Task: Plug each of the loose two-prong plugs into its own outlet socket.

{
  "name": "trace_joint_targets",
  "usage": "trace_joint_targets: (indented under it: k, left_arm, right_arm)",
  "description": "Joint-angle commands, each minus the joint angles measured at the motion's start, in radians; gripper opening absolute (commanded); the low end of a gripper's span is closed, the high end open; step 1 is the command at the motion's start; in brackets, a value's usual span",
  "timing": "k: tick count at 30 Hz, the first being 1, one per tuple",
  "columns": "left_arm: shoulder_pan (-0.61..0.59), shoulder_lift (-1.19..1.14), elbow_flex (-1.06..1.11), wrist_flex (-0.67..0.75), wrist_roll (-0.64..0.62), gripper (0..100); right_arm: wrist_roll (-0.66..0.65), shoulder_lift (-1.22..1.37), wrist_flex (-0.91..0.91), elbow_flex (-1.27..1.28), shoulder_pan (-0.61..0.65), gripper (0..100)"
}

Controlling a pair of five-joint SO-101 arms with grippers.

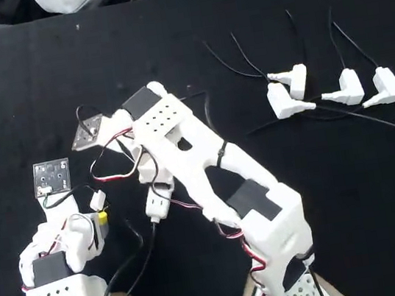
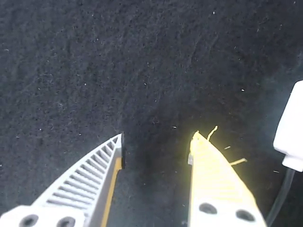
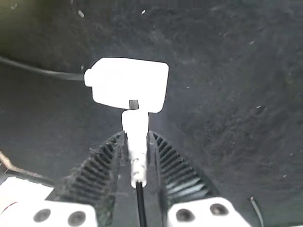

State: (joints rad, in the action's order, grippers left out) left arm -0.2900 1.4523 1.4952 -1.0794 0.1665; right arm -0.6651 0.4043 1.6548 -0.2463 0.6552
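My right gripper [image 3: 136, 138] is shut on a narrow white two-prong plug [image 3: 135, 144] whose black cord runs back between the fingers. The plug's front end meets a white outlet socket block [image 3: 128, 85] lying on the black cloth, with its own black cable leaving one side. I cannot tell how deep the plug sits. Several loose white plugs [image 1: 288, 98] [image 1: 385, 85] with thin black cords lie at the table's far right. My left gripper [image 2: 156, 138] is open just above bare cloth, holding nothing. The right arm [image 1: 182, 143] reaches toward the table's middle left and covers its own gripper.
Black cloth [image 1: 38, 75] covers the table. A white connector with a cable [image 2: 291, 127] lies just beside the left gripper's yellow finger [image 2: 213, 179]. The left arm [image 1: 59, 265] sits folded at the near left. Looped arm wires [image 1: 122, 167] hang between the two arms.
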Motion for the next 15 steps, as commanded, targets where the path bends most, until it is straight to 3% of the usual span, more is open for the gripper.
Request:
trace_joint_targets:
  k: [1,15]
  left_arm:
    - [-0.013,0.011,-0.027,-0.005,0.009,23]
    - [-0.013,0.011,-0.027,-0.005,0.011,23]
  right_arm:
    - [-0.005,-0.012,-0.049,-0.048,-0.02,1.1]
    - [-0.006,0.101,-0.002,-0.142,-0.029,1.1]
